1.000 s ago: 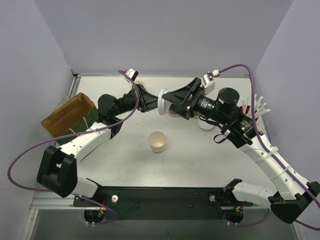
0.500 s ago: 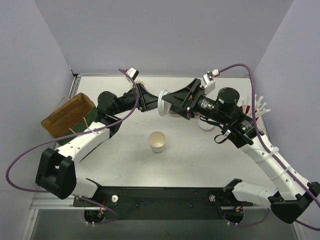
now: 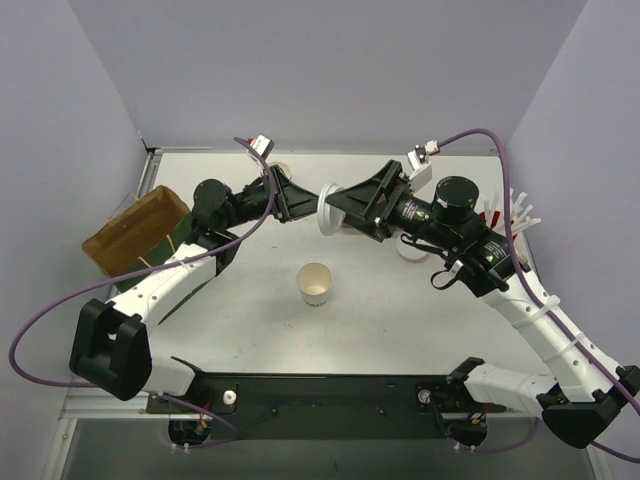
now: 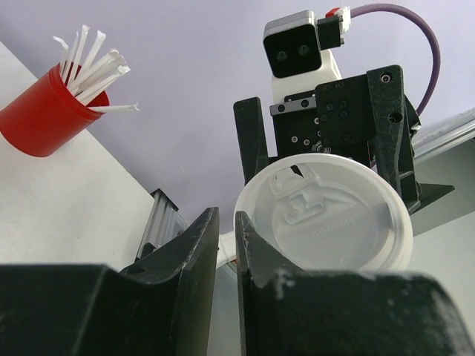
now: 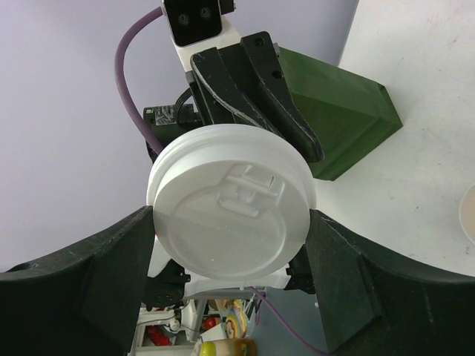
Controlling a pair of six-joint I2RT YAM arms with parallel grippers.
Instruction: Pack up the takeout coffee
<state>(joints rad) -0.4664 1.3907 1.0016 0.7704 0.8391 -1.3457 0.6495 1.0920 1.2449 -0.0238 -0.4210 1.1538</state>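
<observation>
The small white paper cup [image 3: 315,283] stands upright and uncovered on the table, in front of both arms. Its round white lid [image 3: 327,207] hangs on edge above the table's middle. My right gripper [image 3: 336,208] is shut on the lid [image 5: 230,200], one finger against each side of the rim. My left gripper [image 3: 308,199] faces it from the left, close by. In the left wrist view its jaws [image 4: 226,219] stand a narrow gap apart with nothing between them, and the lid [image 4: 330,215] sits just beyond the right jaw.
A dark green paper bag [image 3: 138,232] with a brown inside lies at the left edge. A red cup of white straws [image 3: 508,215] stands at the right, by the wall. Another white cup [image 3: 412,250] sits under the right arm.
The left gripper's jaws have parted and come off the lid's rim. The lid stays in the right gripper and has shifted slightly right.
</observation>
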